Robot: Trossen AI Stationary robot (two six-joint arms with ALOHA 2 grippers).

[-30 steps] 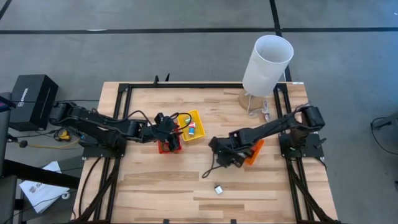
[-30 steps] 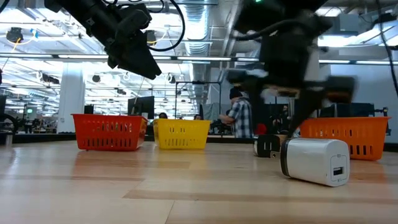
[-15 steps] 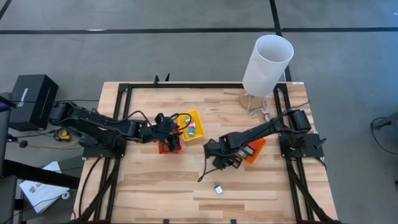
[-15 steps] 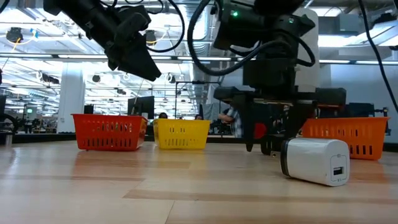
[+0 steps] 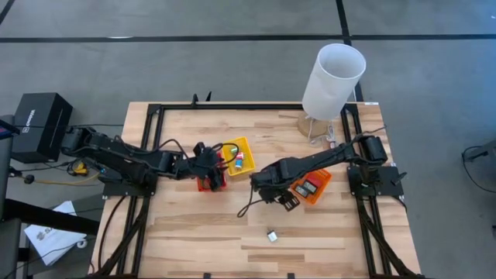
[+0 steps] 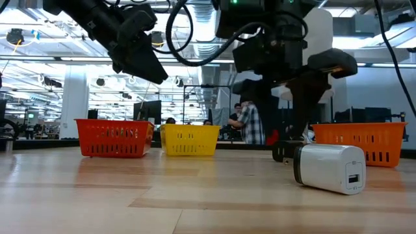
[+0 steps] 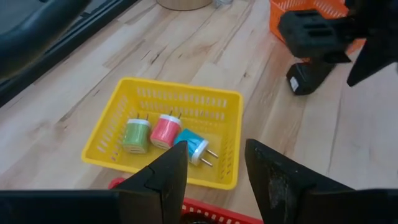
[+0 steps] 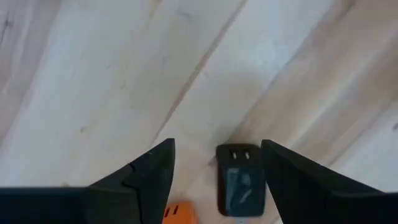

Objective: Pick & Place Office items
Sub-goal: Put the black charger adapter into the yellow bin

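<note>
A black plug block (image 8: 241,182) lies flat on the wooden table, beside the orange tray (image 5: 318,188). My right gripper (image 8: 217,149) hangs open above it, pointing down, one finger on each side and clear of it. In the low view the black block (image 6: 281,152) sits behind a white plug block (image 6: 329,168), which lies alone toward the near edge (image 5: 273,235). My left gripper (image 7: 214,152) stands open with nothing in it over the red tray (image 5: 211,183), facing the yellow tray (image 7: 168,134). That tray holds a green (image 7: 135,135), a red (image 7: 164,130) and a blue plug (image 7: 194,147).
A tall white cylinder (image 5: 333,77) stands on a wooden foot at the far right. The orange tray holds two dark items (image 5: 308,187). A black cable (image 5: 249,209) hangs from the right arm over the boards. Bare wood lies along the near side. People show in the room beyond.
My right gripper has risen a little and rolled about its own axis while tipping to point down. The orange tray's inside now shows. The black and white blocks have kept their places.
</note>
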